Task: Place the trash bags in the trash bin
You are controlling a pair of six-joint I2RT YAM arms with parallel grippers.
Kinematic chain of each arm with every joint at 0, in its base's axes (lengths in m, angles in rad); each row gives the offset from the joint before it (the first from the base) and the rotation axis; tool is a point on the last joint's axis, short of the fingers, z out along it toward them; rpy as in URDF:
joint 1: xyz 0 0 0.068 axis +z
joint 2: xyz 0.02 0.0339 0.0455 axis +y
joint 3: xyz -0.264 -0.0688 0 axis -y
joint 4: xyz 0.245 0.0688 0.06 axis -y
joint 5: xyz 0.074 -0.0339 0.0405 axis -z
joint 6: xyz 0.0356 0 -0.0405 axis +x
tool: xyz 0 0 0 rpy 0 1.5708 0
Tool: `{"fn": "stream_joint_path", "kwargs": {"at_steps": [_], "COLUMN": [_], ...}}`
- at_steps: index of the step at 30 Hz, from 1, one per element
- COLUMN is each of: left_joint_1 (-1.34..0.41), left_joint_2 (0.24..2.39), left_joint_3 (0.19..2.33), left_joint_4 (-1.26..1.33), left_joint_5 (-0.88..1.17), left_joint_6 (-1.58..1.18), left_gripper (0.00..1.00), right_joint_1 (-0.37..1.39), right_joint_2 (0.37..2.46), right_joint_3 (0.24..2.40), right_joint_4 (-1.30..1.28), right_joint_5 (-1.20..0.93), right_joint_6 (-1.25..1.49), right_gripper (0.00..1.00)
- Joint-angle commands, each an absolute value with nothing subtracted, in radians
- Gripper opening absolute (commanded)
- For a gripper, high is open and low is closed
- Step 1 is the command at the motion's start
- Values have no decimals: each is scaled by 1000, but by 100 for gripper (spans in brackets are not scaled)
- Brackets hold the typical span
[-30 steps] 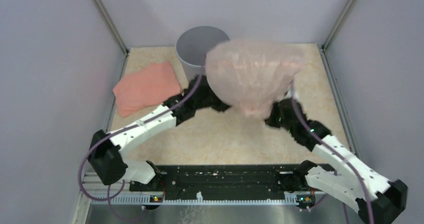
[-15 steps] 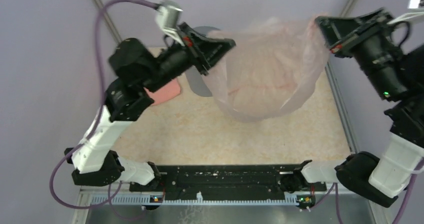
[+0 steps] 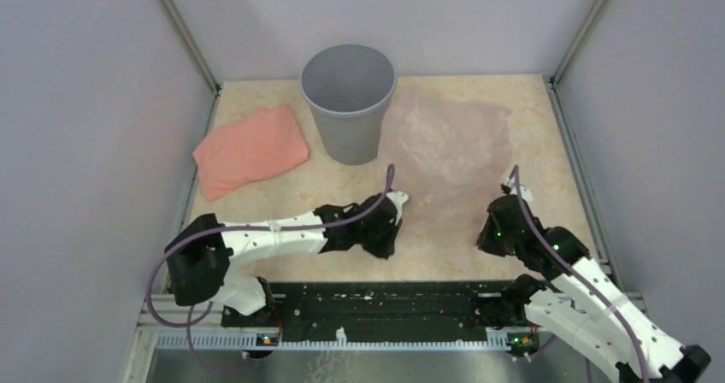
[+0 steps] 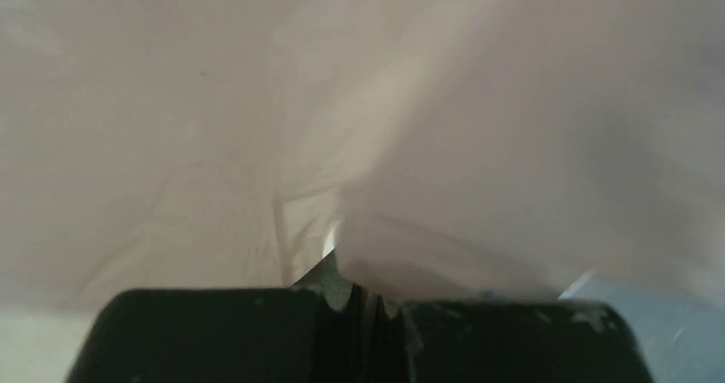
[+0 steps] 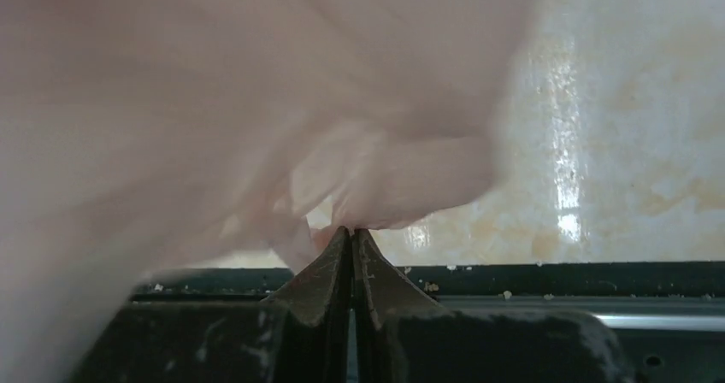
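Holding the pink bag [image 3: 449,148] in the air above the table [image 3: 282,199], outside the bin [image 3: 348,101]

Down from half a second ago, when hoisted high and ballooning between raised arms; now spread thin in the air above the tabletop just right of the bin, seemingly touching its wall, though hard to confirm from above. Pinched near its front edge by the left gripper [image 4: 342,276], fingers pressed together on a fold of film, and by the right gripper [image 5: 350,233], tips closed tight on a bunched bit of film. Lowered and stretched along the table now, both arms, close to the front rail. Standing upright at the far edge as before, the bin. Lying left of it, unmoved, a folded orange cloth [image 3: 250,150]
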State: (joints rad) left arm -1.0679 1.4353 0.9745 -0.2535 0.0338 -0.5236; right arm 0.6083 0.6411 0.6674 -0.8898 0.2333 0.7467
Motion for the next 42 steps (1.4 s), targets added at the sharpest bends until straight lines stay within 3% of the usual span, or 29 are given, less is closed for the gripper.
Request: {"fn": "stream_joint_path", "kwargs": {"at_steps": [1,9,17,20,24,27,33,42], "left_joint_1": [-1140,-1160,-1160,-1160,-1159,-1159,-1159,-1158], "left_joint_2": [1218,1095,1104,1092,1064,1069,1082,1097], "left_joint_3": [965,1109,1211,1226,1229,1243,1257,1283], "left_joint_4": [-242,-332,-398,-416,-399,-410,-403,-400], "left_joint_5": [-48,-158,-244,-280,-302,-304,-284,-280], "left_joint_6": [-609,-581,-543,-546,-535,-530,-527,-526], "left_gripper": [0,0,0,0,0,0,0,0], "right_joint_1": [614,614,613,614,613,614,614,633], "right_joint_2": [461,630,676,673,686,699,754,851], "right_joint_3": [845,1257,1327,1344,1397,1441,1457,1229], "right_joint_4": [-931,-1054,-1094,-1141,-1204,-1233,-1121,-841], "right_joint_5": [260,324,222,234,262,273,130,-100], "right_joint_6": [837,688,572,548,533,519,394,307], "right_gripper": [0,0,0,19,59,74,79,78]}}
